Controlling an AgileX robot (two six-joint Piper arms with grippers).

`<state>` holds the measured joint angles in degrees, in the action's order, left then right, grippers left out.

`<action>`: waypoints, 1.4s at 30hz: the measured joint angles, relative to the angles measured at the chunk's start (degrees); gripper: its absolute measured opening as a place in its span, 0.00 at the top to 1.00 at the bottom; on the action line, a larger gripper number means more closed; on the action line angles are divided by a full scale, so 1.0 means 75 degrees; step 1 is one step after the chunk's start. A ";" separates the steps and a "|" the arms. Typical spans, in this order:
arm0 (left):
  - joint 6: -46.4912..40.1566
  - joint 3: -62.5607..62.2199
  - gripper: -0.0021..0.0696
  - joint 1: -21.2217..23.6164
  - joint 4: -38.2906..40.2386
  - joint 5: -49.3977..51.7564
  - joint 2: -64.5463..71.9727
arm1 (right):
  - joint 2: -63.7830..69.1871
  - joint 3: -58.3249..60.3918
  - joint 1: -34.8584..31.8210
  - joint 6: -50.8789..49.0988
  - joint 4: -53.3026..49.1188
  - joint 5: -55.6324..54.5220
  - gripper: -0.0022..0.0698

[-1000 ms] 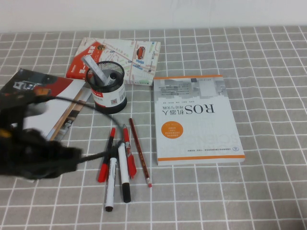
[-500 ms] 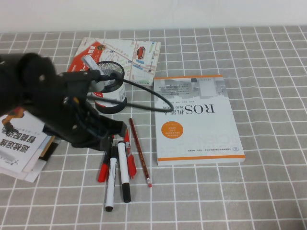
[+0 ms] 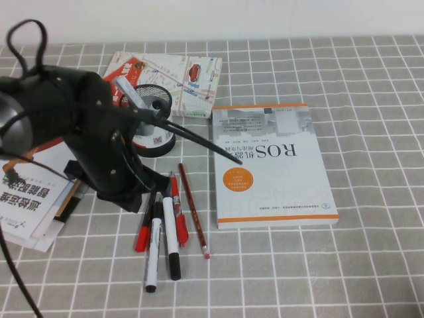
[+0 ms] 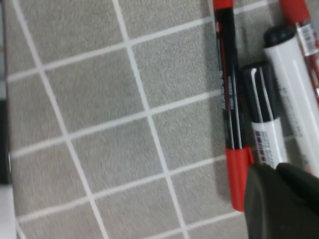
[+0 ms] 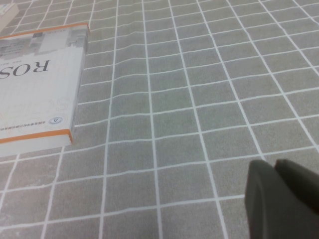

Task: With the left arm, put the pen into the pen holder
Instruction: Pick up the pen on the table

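The pen [image 3: 142,233], red at both ends with a black middle, lies on the checked cloth, leftmost of a row of pens; its far end is hidden under my left arm [image 3: 99,152]. In the left wrist view the pen [image 4: 229,94] lies flat, and my left gripper [image 4: 275,170] is shut and empty, right beside and just above one red end. The black mesh pen holder [image 3: 159,136] stands behind the pens, partly covered by the arm, with a grey marker [image 3: 127,91] in it. My right gripper [image 5: 275,167] is shut and empty over bare cloth.
Beside the pen lie two white markers with black caps [image 3: 154,255] [image 3: 172,242], an all-red pen [image 3: 179,222] and a dark red pencil [image 3: 194,215]. A ROS book [image 3: 271,165] lies to the right, a map leaflet [image 3: 182,76] behind the holder, and booklets [image 3: 30,202] at the left.
My left arm has swung in from the front left, over the booklets, to above the far ends of the pens. The pens and the holder have not moved.
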<state>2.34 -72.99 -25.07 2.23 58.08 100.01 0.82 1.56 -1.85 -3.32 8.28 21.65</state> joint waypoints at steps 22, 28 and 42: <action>-0.0358 -0.0761 0.56 0.0000 -0.0363 -0.0153 0.1329 | 0.0000 0.0000 0.0000 0.0000 0.0000 0.0000 0.99; -0.0255 -0.0787 0.56 0.0000 -0.0532 -0.0274 0.1447 | 0.0000 0.0000 0.0000 0.0000 0.0000 0.0000 0.99; -0.0245 -0.0914 0.56 0.0000 -0.0410 -0.0314 0.1620 | 0.0000 0.0000 0.0000 0.0000 0.0000 0.0000 0.99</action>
<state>0.50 -79.84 -25.07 -0.84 55.73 112.16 0.82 1.56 -1.85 -3.32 8.28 21.65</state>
